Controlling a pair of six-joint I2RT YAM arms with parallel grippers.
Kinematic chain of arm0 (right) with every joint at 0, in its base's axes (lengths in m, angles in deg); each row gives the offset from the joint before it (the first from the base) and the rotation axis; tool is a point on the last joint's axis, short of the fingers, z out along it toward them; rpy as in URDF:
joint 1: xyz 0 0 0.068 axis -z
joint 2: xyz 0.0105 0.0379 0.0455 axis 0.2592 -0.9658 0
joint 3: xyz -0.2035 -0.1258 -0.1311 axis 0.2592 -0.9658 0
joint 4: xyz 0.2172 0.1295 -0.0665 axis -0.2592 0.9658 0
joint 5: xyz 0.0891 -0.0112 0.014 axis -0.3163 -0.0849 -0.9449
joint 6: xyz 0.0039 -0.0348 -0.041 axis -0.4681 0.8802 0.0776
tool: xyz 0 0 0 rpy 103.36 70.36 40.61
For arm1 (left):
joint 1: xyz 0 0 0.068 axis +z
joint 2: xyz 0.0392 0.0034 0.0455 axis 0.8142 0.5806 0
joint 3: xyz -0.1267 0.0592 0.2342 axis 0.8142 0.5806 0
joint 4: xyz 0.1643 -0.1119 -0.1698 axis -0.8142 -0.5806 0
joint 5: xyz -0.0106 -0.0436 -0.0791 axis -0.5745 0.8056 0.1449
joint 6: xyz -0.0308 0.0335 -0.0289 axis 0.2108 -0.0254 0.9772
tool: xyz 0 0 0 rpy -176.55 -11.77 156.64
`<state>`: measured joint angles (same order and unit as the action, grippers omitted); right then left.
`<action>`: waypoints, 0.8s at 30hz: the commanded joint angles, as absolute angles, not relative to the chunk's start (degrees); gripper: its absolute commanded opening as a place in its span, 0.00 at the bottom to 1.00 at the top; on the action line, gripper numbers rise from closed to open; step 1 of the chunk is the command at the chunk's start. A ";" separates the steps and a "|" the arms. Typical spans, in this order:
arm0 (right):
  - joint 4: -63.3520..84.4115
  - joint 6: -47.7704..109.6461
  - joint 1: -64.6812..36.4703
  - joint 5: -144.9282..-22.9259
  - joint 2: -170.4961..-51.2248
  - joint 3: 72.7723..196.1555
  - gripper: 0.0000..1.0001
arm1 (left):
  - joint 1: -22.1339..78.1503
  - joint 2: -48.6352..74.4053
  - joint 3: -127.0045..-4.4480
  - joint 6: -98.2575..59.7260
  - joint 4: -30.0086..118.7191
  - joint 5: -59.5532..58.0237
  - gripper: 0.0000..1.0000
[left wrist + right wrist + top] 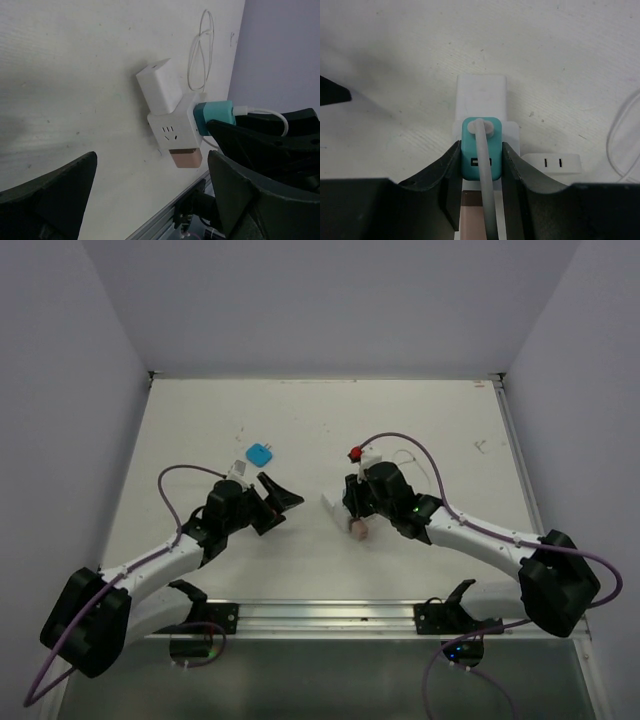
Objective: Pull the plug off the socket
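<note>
Teal plug (478, 142), gripped by right hand (481, 156), in socket (172, 131).

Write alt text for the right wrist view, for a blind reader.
Two black fingers clamp a teal plug with a grey cable, seated in a white socket. A white charger block projects from the socket's far side.

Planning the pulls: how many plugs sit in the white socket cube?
4: the teal plug in the right pincer, a white block on an adjacent face, a rose-gold block opposite that, a flat white plug on another side. More may be hidden.
</note>
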<state>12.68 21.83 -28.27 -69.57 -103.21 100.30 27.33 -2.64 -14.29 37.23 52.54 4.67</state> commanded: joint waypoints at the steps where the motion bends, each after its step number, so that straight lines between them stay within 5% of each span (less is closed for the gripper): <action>1: 2.82 18.60 -30.24 -68.55 -104.04 99.53 0.00 | 22.53 1.80 -14.48 47.09 62.02 -0.40 0.95; 24: -2.19 12.88 -32.44 -68.64 -105.01 96.97 0.00 | 11.35 21.41 -16.94 50.72 81.88 -8.85 0.78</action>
